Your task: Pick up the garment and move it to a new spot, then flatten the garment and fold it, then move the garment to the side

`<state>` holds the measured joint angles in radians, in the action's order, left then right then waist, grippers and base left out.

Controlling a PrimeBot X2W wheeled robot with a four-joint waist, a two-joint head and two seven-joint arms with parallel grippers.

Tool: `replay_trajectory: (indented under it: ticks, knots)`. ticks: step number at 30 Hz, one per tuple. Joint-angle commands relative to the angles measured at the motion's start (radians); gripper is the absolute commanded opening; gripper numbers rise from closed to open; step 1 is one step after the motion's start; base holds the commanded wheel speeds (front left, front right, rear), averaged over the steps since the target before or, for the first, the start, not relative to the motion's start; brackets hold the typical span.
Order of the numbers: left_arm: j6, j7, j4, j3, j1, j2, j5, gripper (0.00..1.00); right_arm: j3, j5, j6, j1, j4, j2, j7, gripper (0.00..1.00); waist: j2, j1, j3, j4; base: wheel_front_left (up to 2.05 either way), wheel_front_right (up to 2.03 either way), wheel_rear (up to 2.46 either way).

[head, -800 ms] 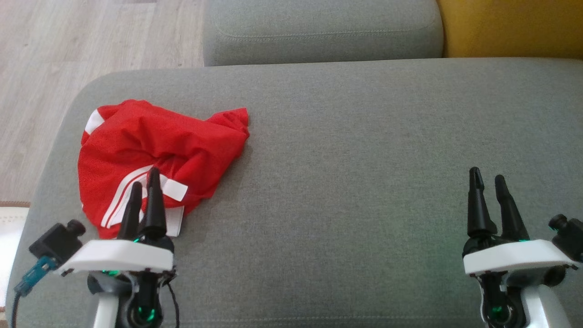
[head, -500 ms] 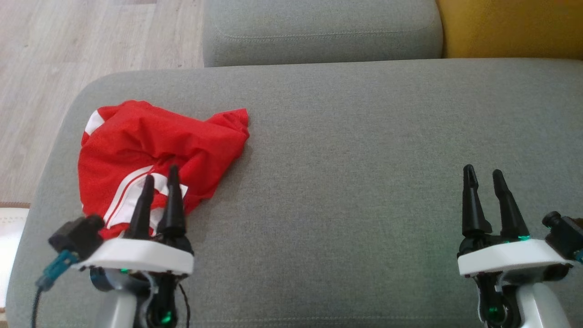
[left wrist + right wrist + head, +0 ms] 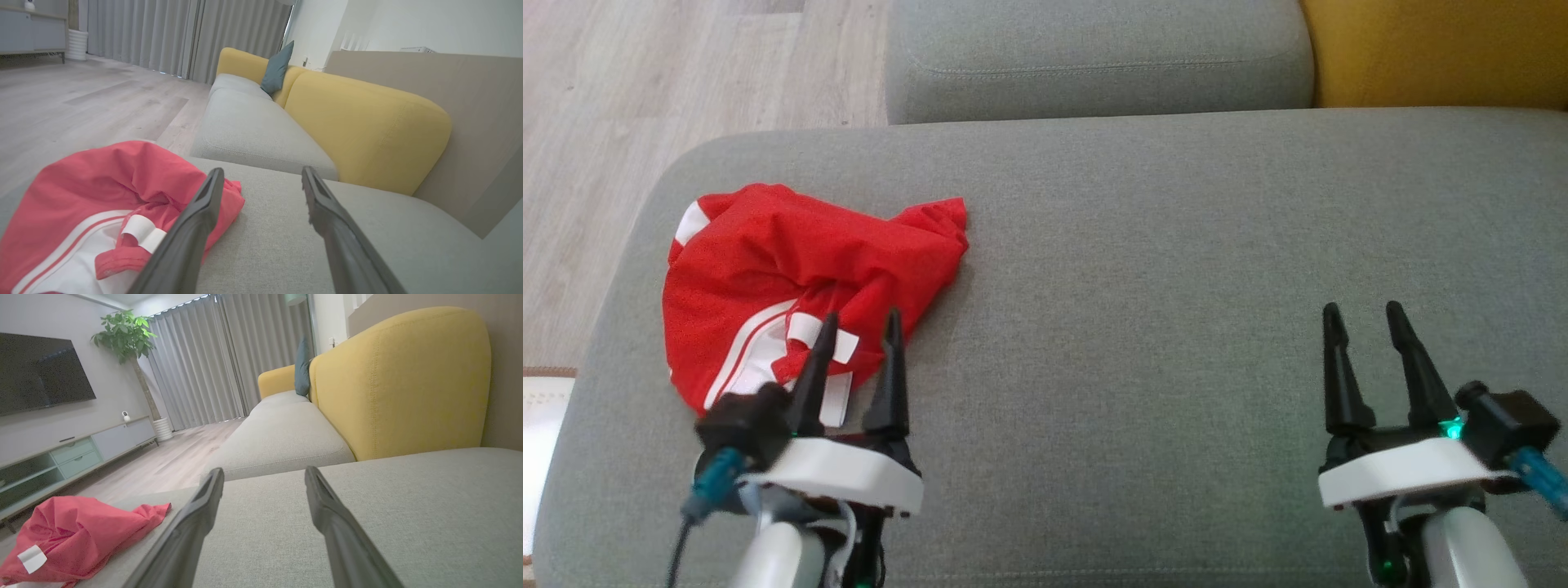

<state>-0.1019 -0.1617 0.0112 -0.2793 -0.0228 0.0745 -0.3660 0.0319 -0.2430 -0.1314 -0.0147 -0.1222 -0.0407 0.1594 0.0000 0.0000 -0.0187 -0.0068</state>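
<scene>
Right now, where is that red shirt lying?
In the head view the red garment lies crumpled at the left end of the grey sofa cushion, right by the open left hand.

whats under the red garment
The red garment lies crumpled on the grey seat cushion, whose fabric shows around it. The patch beneath the heap is covered and cannot be seen.

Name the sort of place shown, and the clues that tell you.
Probably a home living room: a grey and yellow sofa, a wall television above a low cabinet, a potted plant.
</scene>
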Motion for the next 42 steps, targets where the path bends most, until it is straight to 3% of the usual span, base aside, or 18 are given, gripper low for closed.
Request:
replay_trajectory:
  ticks: [1,10,17,21,26,33,42]
  knots:
    - [-0.009,-0.013,-0.033,0.016,-0.051,0.016,0.030,1.00,0.025,0.035,0.001,-0.037,0.031,-0.008,0.014,1.00,0.0000,0.0000,0.000,0.000,0.00,0.00,0.00]
    - [-0.093,-0.039,0.007,-0.100,-0.070,0.079,0.176,1.00,0.042,0.163,0.001,-0.044,0.043,-0.008,0.041,1.00,0.0000,0.0000,0.002,0.002,0.00,0.00,0.00]
    - [-0.155,-0.059,-0.001,-0.093,-0.069,0.061,0.168,1.00,0.072,0.204,0.001,-0.038,0.059,-0.009,0.061,1.00,0.0000,0.0000,0.004,0.003,0.00,0.00,0.00]
    - [-0.152,-0.071,-0.027,-0.063,-0.058,0.040,0.160,1.00,0.067,0.157,0.001,-0.031,0.061,-0.009,0.073,1.00,0.0000,0.0000,0.005,0.004,0.00,0.00,0.00]
    - [-0.112,-0.086,-0.012,-0.011,-0.028,0.011,0.155,1.00,0.053,0.072,0.001,-0.025,0.018,-0.009,0.088,1.00,0.0000,0.0000,0.005,0.003,0.00,0.00,0.00]
    - [-0.056,-0.100,0.099,0.005,-0.007,-0.011,0.205,1.00,0.059,0.071,0.001,-0.021,-0.047,-0.009,0.102,1.00,0.0000,0.0000,0.000,0.000,0.00,0.00,0.00]
    - [-0.035,-0.100,0.133,0.021,-0.019,-0.021,0.219,1.00,0.065,0.043,0.001,-0.030,-0.102,-0.009,0.102,1.00,0.0000,0.0000,-0.002,-0.003,0.00,0.00,0.00]
